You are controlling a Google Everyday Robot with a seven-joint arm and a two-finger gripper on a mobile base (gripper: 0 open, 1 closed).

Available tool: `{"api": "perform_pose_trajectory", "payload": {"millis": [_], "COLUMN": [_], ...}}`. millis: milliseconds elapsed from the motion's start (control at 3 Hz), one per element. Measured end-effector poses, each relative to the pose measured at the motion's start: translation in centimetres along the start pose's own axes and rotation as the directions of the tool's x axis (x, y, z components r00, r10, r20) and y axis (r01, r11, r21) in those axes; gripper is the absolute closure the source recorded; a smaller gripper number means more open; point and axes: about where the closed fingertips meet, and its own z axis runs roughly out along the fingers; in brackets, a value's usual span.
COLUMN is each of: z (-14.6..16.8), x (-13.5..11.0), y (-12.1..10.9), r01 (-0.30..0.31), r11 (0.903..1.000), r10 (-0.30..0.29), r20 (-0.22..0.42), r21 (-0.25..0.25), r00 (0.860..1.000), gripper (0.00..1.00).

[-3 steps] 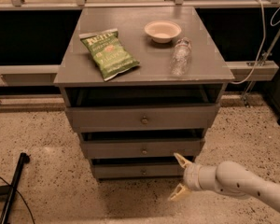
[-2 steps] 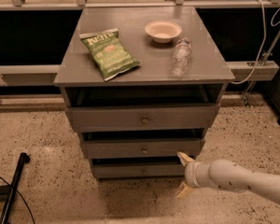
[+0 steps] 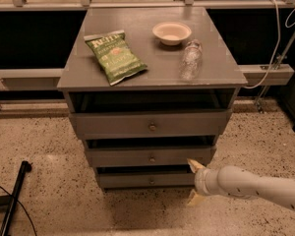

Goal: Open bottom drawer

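Observation:
The bottom drawer [image 3: 132, 180] is the lowest grey front of the cabinet, with a small round knob [image 3: 151, 181] at its centre and a dark gap above it. My gripper [image 3: 193, 182] comes in from the lower right on a white arm [image 3: 255, 186]. It is open, its cream fingertips [image 3: 195, 164] spread one above the other at the drawer front's right end. Nothing is between them. The gripper sits to the right of the knob, apart from it.
Above are the middle drawer [image 3: 123, 157] and the top drawer [image 3: 113, 124]. On the cabinet top [image 3: 152, 58] lie a green chip bag [image 3: 115, 56], a small bowl [image 3: 171, 32] and a clear bottle [image 3: 190, 59]. A black pole [image 3: 13, 195] lies on the speckled floor at left.
The gripper has shifted slightly to the right, staying at the bottom drawer's right end, with its fingers still spread. The drawers have not moved.

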Motion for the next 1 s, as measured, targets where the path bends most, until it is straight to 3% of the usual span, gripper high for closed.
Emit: {"api": "perform_pose_trajectory", "payload": {"millis": [333, 667, 1000], "z": [1.2, 3.2, 4.1], "x": [0.9, 1.8, 5.5], "y": [0.2, 1.2, 1.6], "r01": [0.027, 0.038, 0.050], "r11": [0.9991, 0.9970, 0.9970], "r10": [-0.027, -0.032, -0.040], "r20": [0.013, 0.092, 0.164], "r21": [-0.032, -0.067, -0.058], "r00": [1.000, 0.995, 0.986], "gripper": [0.00, 0.00, 0.00]}}
